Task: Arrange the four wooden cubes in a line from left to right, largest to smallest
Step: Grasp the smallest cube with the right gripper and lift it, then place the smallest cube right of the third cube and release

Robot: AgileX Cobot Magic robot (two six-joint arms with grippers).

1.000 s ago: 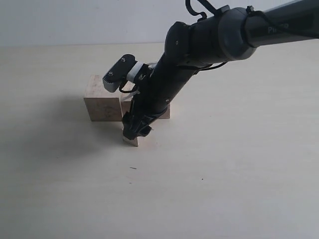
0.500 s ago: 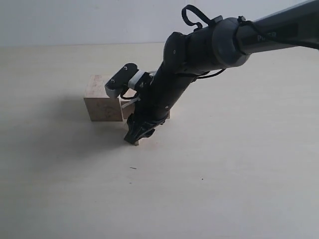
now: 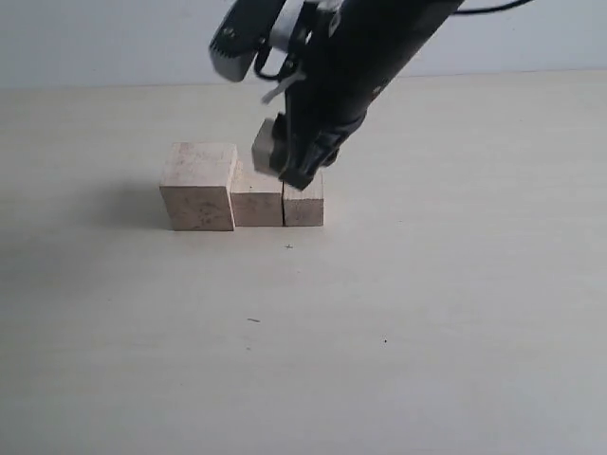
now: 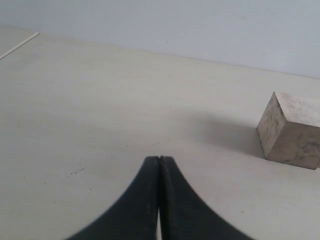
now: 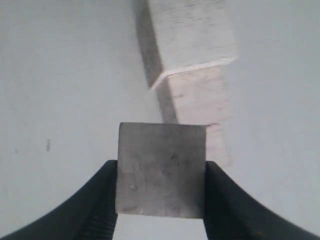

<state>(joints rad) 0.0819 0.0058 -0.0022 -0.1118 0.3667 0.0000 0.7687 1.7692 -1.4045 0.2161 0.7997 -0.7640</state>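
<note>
Right pincer (image 5: pixel 161 170) gripped smallest cube (image 3: pixel 265 145), held in air above row of three cubes (image 3: pixel 256 201) touching edge to edge, largest (image 3: pixel 199 187) leftmost, open counter (image 3: pixel 455 284) right of row, left pincer (image 4: pixel 159 167) closed, empty

No legible text, no labels, no numbers

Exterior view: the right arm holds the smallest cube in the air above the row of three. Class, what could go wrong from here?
1. The smallest cube hangs close over the second cube and third cube; lowered carelessly, it or the right gripper could knock them out of line.
2. The fingers pinch only two side faces, so the cube might twist or slip and land askew.
</note>
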